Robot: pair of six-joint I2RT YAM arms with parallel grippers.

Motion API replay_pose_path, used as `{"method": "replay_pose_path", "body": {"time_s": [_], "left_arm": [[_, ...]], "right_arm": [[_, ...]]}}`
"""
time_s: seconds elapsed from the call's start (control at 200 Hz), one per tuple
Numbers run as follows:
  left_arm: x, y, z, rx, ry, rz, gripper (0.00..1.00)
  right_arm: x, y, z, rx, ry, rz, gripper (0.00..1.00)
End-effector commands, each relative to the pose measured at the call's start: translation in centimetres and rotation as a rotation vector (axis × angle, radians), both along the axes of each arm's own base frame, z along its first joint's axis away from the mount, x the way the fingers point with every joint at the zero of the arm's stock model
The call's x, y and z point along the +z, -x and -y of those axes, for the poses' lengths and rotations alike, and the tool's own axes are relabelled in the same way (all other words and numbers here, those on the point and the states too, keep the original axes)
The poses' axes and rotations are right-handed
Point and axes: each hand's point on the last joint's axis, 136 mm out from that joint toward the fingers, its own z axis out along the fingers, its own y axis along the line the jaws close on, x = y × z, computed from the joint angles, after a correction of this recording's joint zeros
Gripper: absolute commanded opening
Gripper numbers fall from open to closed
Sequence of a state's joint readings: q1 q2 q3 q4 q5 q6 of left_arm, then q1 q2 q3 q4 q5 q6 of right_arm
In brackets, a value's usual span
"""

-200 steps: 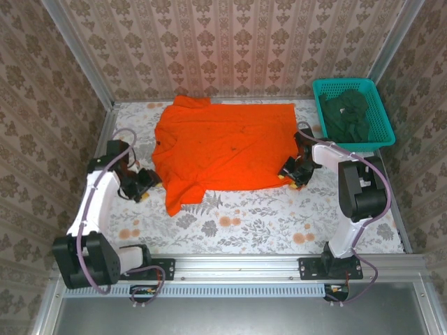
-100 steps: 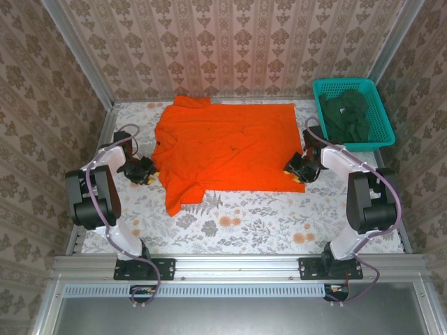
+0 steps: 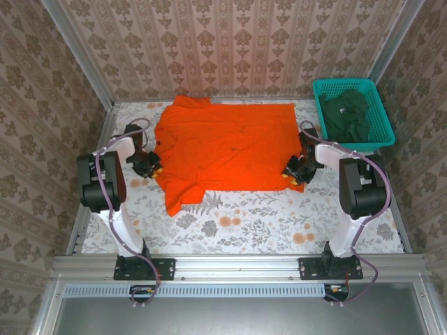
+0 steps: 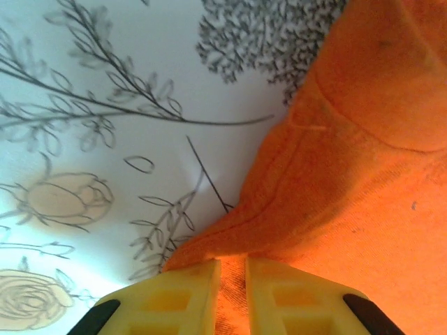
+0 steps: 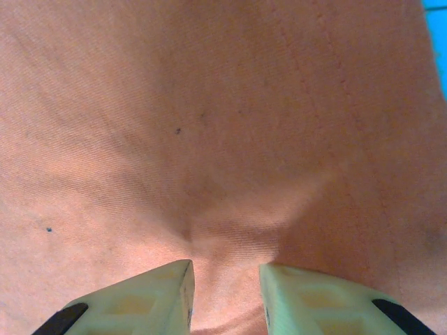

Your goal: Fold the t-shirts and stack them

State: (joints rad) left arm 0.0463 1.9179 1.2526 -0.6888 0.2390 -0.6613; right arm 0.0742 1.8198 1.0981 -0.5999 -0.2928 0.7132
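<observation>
Both hands have moved in onto the orange t-shirt (image 3: 223,143), which lies spread flat across the far middle of the tabletop (image 3: 244,223). The left hand (image 3: 148,165) has narrowed to a slit, pinching the shirt's shoulder edge by the collar. The right hand (image 3: 297,169) has closed partway, with fabric puckered between its fingers at the near right corner. The right edge is not gripped yet, so a first fold could not begin. The dark green t-shirts (image 3: 347,115) wait in the teal basket (image 3: 363,143), far right.

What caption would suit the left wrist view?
The left gripper pinches the edge of the orange t-shirt on the flowered table.
</observation>
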Motion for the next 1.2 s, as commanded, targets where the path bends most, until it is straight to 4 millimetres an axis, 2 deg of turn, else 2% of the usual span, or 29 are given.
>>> {"method": "replay_pose_path", "body": {"time_s": [0.0, 0.21, 0.345, 0.45, 0.49, 0.54, 0.615, 0.775, 0.865, 1.0, 1.195], "left_arm": [[-1.2, 1.3, -3.0, -0.029, -0.146, -0.083, 0.19], [-0.1, -1.4, -4.9, -0.108, -0.259, -0.074, 0.22], [0.9, -3.5, -4.5, -0.126, -0.236, -0.048, 0.28], [2.8, -4.4, -3.8, -0.127, -0.221, -0.003, 0.35], [3.7, -4.5, -3.5, -0.126, -0.212, 0.017, 0.4], [5.0, -4.3, -3.1, -0.127, -0.208, 0.039, 0.47], [6.8, -3.6, -2.4, -0.126, -0.197, 0.079, 0.49], [9.2, -0.1, -0.1, -0.15, -0.165, 0.132, 0.51], [9.0, 2.8, 1.3, -0.168, -0.141, 0.13, 0.51], [8.1, 8.2, 3.3, -0.19, -0.087, 0.085, 0.5], [6.0, 15.1, 4.2, -0.141, -0.012, 0.005, 0.49]], "right_arm": [[-1.3, 1.3, 1.4, -0.007, 0.05, -0.076, 0.34], [-1.3, 1.1, 1.4, 0.002, 0.046, -0.081, 0.36], [-1.0, 1.1, 1.4, 0.029, 0.046, -0.079, 0.41], [0.2, 0.9, 1.3, 0.05, 0.044, -0.041, 0.47], [0.9, 0.7, 1.3, 0.053, 0.045, -0.016, 0.49], [1.8, 0.6, 1.2, 0.056, 0.042, 0.019, 0.51], [3.3, 0.4, 0.7, 0.06, 0.023, 0.081, 0.52], [5.3, 1.1, -1.2, 0.091, -0.013, 0.172, 0.53], [5.3, 1.9, -1.2, 0.068, -0.014, 0.183, 0.53], [5.1, 3.6, 0.3, 0.022, 0.058, 0.157, 0.5], [4.9, 5.7, 3.5, -0.097, 0.171, 0.135, 0.5]]}}
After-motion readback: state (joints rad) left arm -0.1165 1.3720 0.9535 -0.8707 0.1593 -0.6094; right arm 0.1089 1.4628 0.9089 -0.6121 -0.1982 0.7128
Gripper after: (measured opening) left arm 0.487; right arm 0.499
